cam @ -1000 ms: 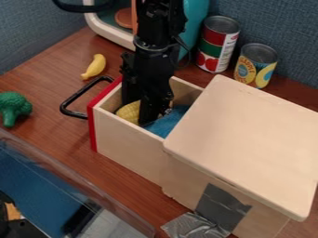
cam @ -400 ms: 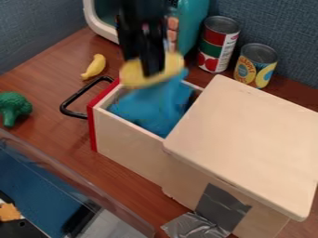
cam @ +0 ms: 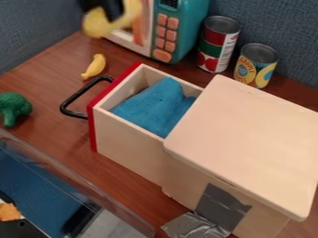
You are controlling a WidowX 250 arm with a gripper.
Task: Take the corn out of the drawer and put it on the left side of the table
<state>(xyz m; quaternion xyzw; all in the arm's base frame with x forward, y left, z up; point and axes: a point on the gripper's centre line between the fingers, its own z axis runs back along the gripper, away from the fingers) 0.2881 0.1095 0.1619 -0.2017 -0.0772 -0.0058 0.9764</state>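
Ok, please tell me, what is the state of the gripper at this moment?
Gripper: closed on the yellow corn, holding it up at the upper left of the view.

There were two cans [cam: 217, 44], two patches of grey tape [cam: 222, 207] and seven orange buttons [cam: 162, 56] on one toy microwave [cam: 194, 25]. The toy foods came to one corn [cam: 96, 23], one banana [cam: 94, 66] and one broccoli [cam: 12, 106]. There were also one cabinet [cam: 248, 135], one drawer [cam: 127, 144], one black handle [cam: 77, 100] and one blue cloth [cam: 152, 109].
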